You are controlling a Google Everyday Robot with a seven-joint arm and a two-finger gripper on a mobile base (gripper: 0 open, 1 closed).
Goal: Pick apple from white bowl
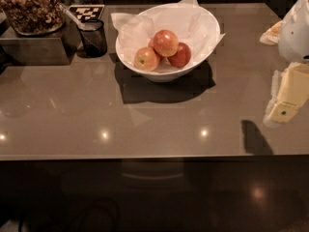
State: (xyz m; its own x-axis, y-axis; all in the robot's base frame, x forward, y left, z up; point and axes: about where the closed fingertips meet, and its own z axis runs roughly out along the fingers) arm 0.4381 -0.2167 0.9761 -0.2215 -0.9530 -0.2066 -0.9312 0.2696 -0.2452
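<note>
Apple (pixel 165 42) sitting on top of other apples in white bowl (pixel 203 18) on counter (pixel 145 115). Gripper (pixel 286 100) hanging far right, well apart; spread wide open. Apple looking hard, shiny, probably slippery; best squeezing wide middle from above.

I see the bowl (pixel 164 75) at the back middle of the bench (pixel 145 124). Inside it, the apple (pixel 165 42) rests on top, with a second apple (pixel 147 58) in front to its left and a third apple (pixel 181 55) to its right. A cup (pixel 93 37) stands just left of the bowl, and a jar (pixel 29 8) sits farther left on a box (pixel 34 50). My gripper (pixel 285 105) hangs over the bench's right side, well apart from the bowl.
</note>
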